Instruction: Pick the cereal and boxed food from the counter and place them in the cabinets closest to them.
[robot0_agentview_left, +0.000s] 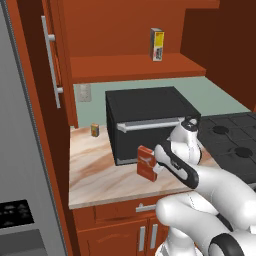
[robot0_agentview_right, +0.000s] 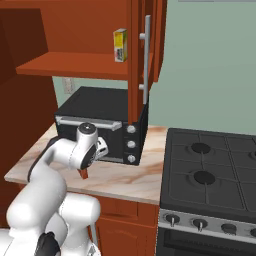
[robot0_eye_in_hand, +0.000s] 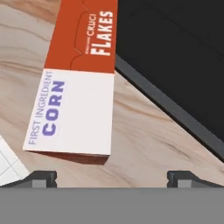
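A pale marbled table (robot0_agentview_left: 100, 175) runs between a grey appliance on the left and a black gas stove (robot0_agentview_right: 215, 170) on the right, with reddish-brown base units and silver handles below it. A black microwave (robot0_agentview_left: 145, 122) sits at the back of the table against a pale green wall, and a small orange-brown box (robot0_agentview_left: 94, 130) stands well to its left near the wall. Above, the cabinets (robot0_agentview_left: 130, 65) are open, their doors carrying long silver bar handles, and a small yellow and white box (robot0_agentview_left: 157, 44) stands upright on the inner shelf. The cereal (robot0_agentview_left: 145, 161) is a red-orange box standing on the table just in front of the microwave's lower left corner. In the hand view its top face is white at one end, printed "FIRST INGREDIENT CORN" in blue, and red at the other with "FLAKES" in white. The claw (robot0_eye_in_hand: 111, 177) hovers just to the right of the box, its fingertips (robot0_eye_in_hand: 43, 178) spread wide and holding nothing, with the box top lying nearer the left tip.
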